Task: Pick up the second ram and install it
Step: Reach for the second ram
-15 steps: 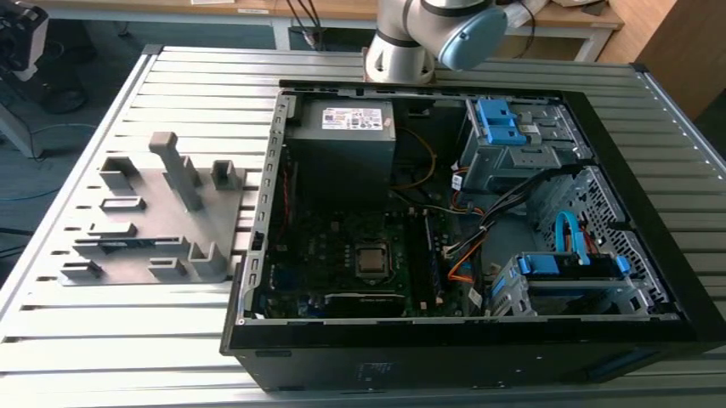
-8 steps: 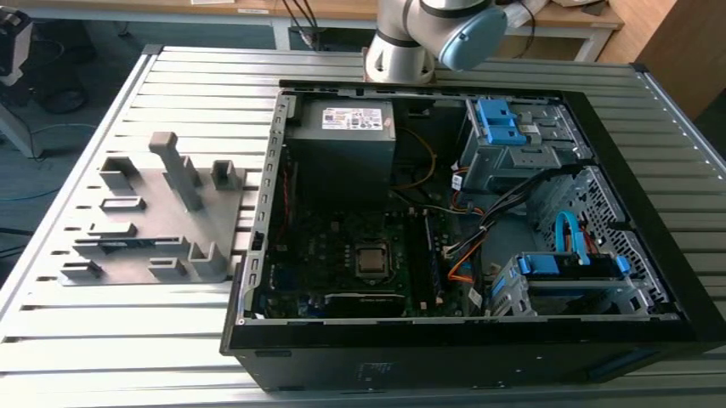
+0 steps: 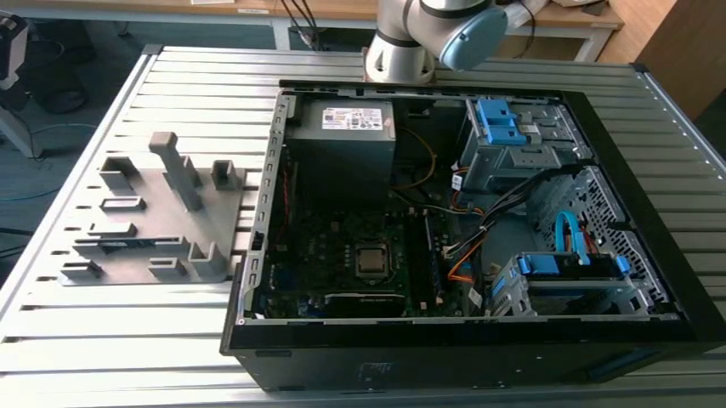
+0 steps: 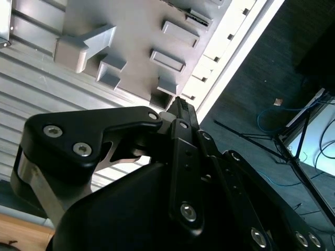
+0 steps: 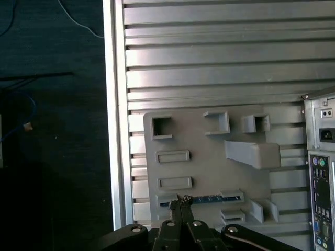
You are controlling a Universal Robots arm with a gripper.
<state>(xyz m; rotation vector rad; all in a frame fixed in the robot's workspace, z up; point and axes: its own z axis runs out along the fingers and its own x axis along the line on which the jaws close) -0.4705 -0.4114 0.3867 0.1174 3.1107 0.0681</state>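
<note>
One grey fixture (image 3: 159,225) at the exterior view's left cradles the second ram (image 5: 212,198) in its long slot, the gripper (image 5: 180,201) hangs over that slot, jaws pinched together and empty, and the open computer case (image 3: 454,348) sits at that view's right.

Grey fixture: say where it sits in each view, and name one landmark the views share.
Exterior view: the fixture lies on the slatted table at the exterior view's left, beside the open case.
First wrist view: the fixture lies between the table's edge and the case's rear panel, beyond the gripper.
Second wrist view: the fixture lies beyond the gripper, near the table's edge.
Shared landmark: the fixture's tall block.
</note>
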